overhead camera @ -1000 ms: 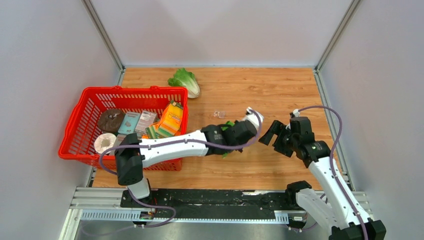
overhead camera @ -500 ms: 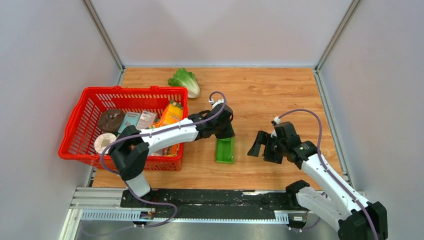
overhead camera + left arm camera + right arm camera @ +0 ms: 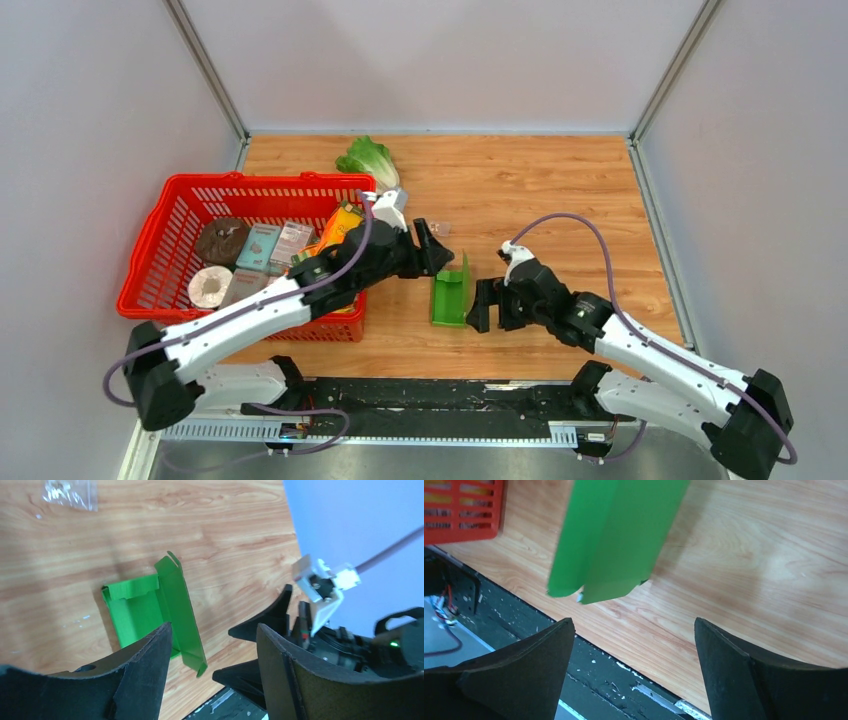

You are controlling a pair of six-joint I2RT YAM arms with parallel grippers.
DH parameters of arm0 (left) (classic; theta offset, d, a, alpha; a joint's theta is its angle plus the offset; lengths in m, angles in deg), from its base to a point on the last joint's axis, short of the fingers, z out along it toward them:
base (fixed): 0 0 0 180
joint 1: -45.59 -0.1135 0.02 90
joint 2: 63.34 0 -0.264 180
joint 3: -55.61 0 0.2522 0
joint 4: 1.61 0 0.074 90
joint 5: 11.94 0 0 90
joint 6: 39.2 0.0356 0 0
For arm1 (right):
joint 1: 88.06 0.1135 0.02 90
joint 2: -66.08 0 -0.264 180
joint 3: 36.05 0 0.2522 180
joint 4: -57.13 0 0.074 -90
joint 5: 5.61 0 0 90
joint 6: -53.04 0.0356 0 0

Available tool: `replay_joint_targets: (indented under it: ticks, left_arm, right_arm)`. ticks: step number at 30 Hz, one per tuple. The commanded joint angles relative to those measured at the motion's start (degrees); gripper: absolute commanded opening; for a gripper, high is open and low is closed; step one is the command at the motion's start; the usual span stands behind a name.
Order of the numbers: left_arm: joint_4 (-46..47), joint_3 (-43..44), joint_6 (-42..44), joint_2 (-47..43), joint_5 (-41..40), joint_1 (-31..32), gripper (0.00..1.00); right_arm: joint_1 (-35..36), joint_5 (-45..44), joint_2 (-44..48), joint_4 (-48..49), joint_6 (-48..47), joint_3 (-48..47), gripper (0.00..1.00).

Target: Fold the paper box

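Paper box (image 3: 452, 296): frame centre, long flap upright.
Left fingers (image 3: 432, 250): spread, empty, upper left of box.
Right fingers (image 3: 482, 305): spread, empty, beside box's right.

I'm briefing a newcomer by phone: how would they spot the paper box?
Find the red basket on the table's left. Just right of it, on bare wood, lies the paper box. It is plain bright green card with one side raised, unlike the leafy lettuce behind or the orange carton in the basket.
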Motion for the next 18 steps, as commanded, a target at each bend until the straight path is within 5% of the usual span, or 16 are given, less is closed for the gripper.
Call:
replay_joint_targets:
  ticks: [1,5,11,16,18]
  left_arm:
    - [-0.7,-3.7,10.6,-10.6,0.0,0.1,0.70]
    - [-6.3,-5.6,15.5,-19.7,0.4,0.1,0.70]
    - [-11.0,-7.7,16.0,-28.0,0.6,0.1,0.70]
    - [-13.3,-9.0,16.0,-31.9,-0.4,0.1,0.70]
    - [-13.9,-9.3,16.4,-33.1,-0.3,0.1,0.70]
  right_arm:
    - [9.1,-17.0,-0.7,3.9,-1.5,-5.5,0.93]
    - [11.9,-26.6,-8.7,-3.6,3.9,-14.8,0.89]
    - [11.9,-28.3,-23.6,-17.4,6.7,-30.9,0.81]
    - [12.0,-29.2,-31.7,-23.1,4.3,-36.6,0.45]
    - [11.9,-28.6,-32.4,-23.7,3.0,-37.2,0.44]
